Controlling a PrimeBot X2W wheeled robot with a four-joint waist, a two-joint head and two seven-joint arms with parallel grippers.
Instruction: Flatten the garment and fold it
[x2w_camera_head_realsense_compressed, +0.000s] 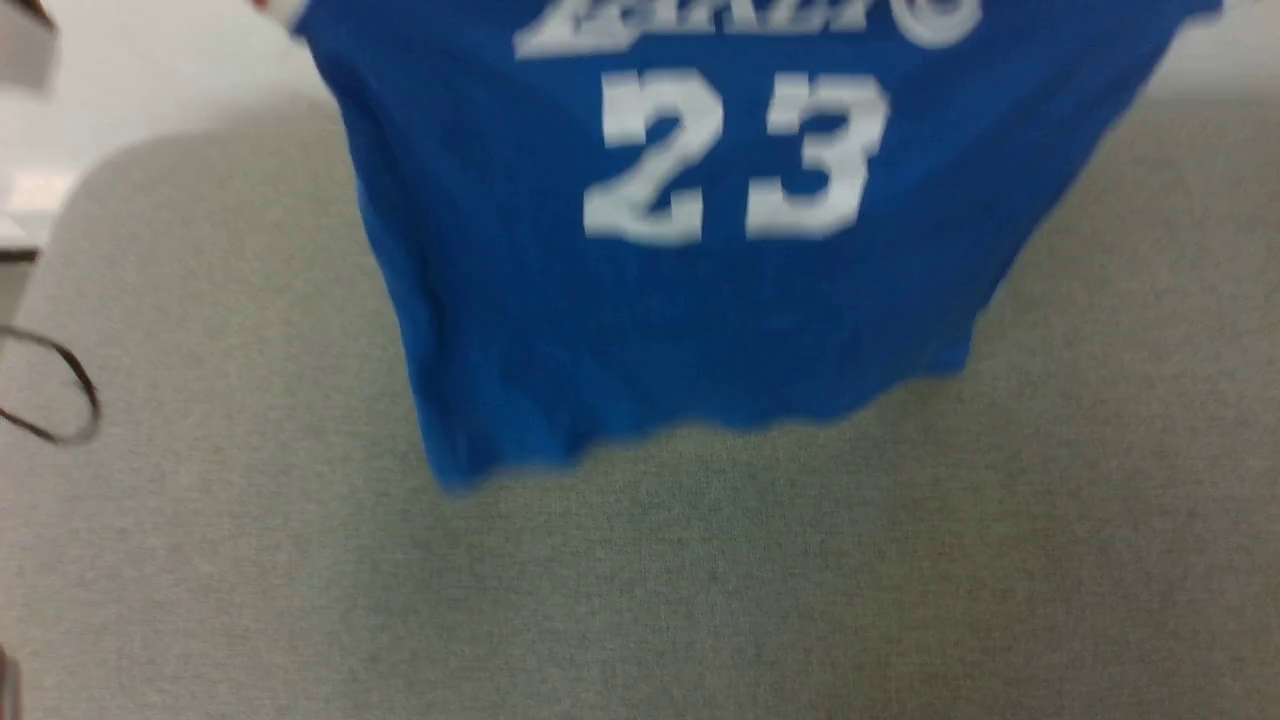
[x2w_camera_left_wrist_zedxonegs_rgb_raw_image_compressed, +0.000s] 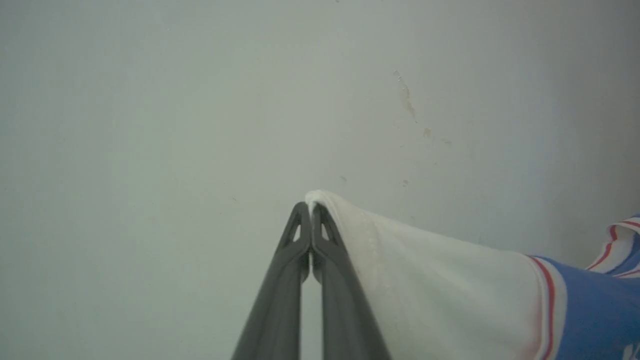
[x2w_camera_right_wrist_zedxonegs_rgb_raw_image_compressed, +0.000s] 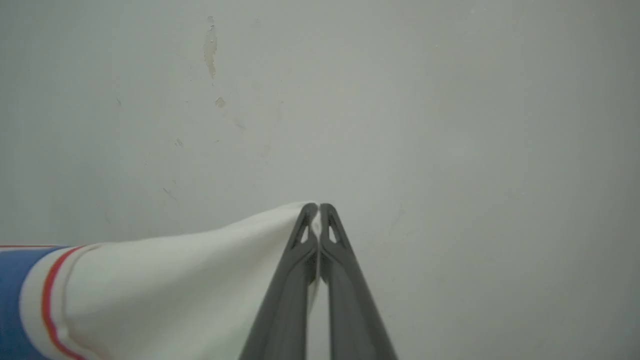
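Garment (x2w_camera_head_realsense_compressed: 680, 320) hangs spread out over the far edge of the grey bench (x2w_camera_head_realsense_compressed: 640, 600), number 23 toward the head camera. Its hem is blurred, so contact with the bench cannot be told. Left end effector (x2w_camera_left_wrist_zedxonegs_rgb_raw_image_compressed: 311, 207) is clenched on the tip of a white sleeve (x2w_camera_left_wrist_zedxonegs_rgb_raw_image_compressed: 425, 280), and right end effector (x2w_camera_right_wrist_zedxonegs_rgb_raw_image_compressed: 318, 207) is clenched on the other white sleeve (x2w_camera_right_wrist_zedxonegs_rgb_raw_image_compressed: 190, 280).

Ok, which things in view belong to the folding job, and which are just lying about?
Job: garment, held up by its white sleeves; left gripper, shut on one sleeve; right gripper, shut on the other; grey surface under it.
Lying about: dark cable loop at the left edge; pale box, upper left, blurred.
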